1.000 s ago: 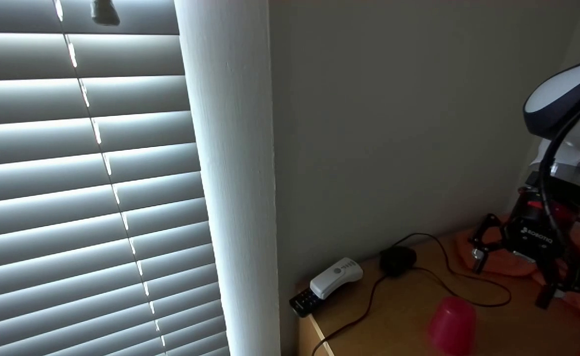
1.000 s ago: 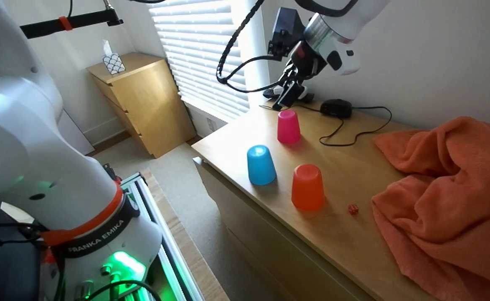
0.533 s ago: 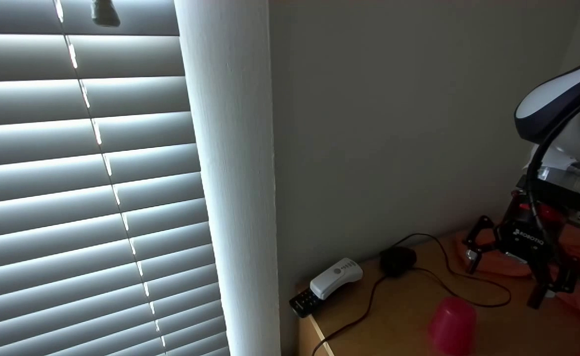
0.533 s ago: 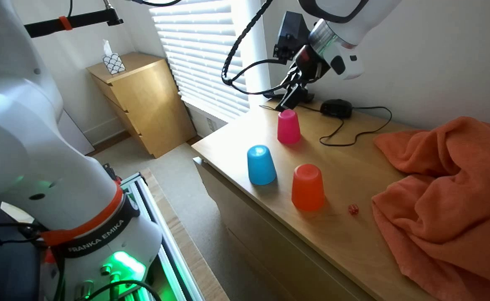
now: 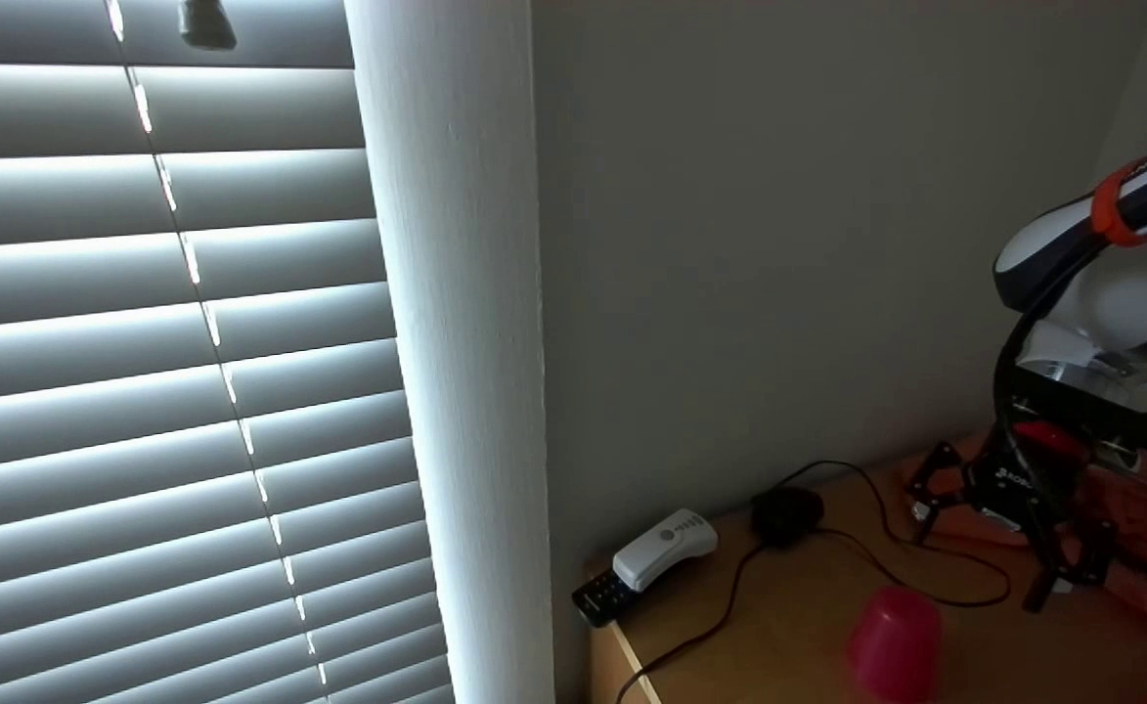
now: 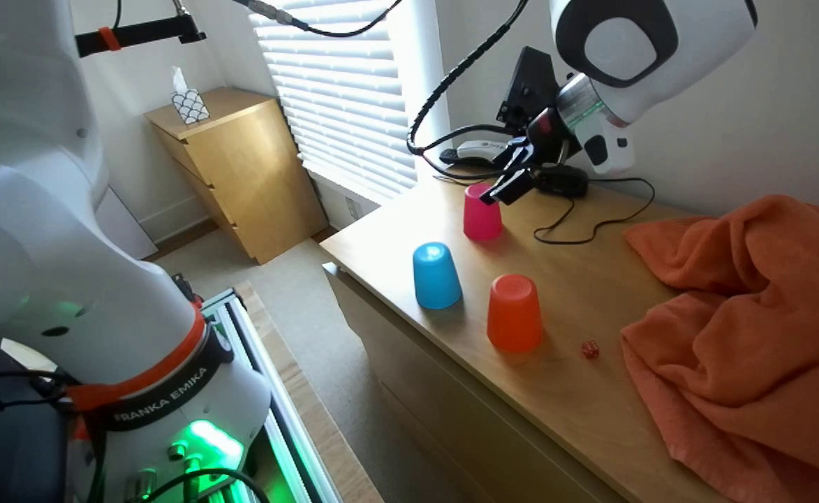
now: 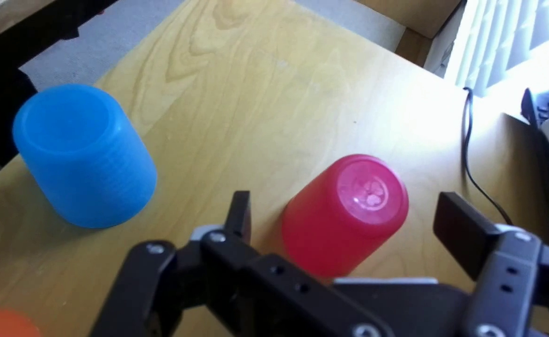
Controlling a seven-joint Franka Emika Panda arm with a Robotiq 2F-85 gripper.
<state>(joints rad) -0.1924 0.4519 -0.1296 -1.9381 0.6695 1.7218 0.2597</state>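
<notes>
My gripper is open and empty, its two black fingers wide apart. In the wrist view, the upside-down pink cup shows between the fingers, with a gap on both sides. In an exterior view, the gripper is above the wooden dresser top and its fingertip overlaps the pink cup; contact cannot be told there. In an exterior view, the gripper hangs apart from the pink cup. A blue cup and an orange cup stand upside down nearby. A small red die lies beside the orange cup.
A crumpled orange cloth covers one end of the dresser top. A black device with a loose cable lies near the wall. A white remote rests on a black one at the corner. Window blinds stand behind.
The arm and gripper have moved down, rightward in one exterior picture and slightly leftward in another. The fingers stay open. The cups, die and cloth have not moved.
</notes>
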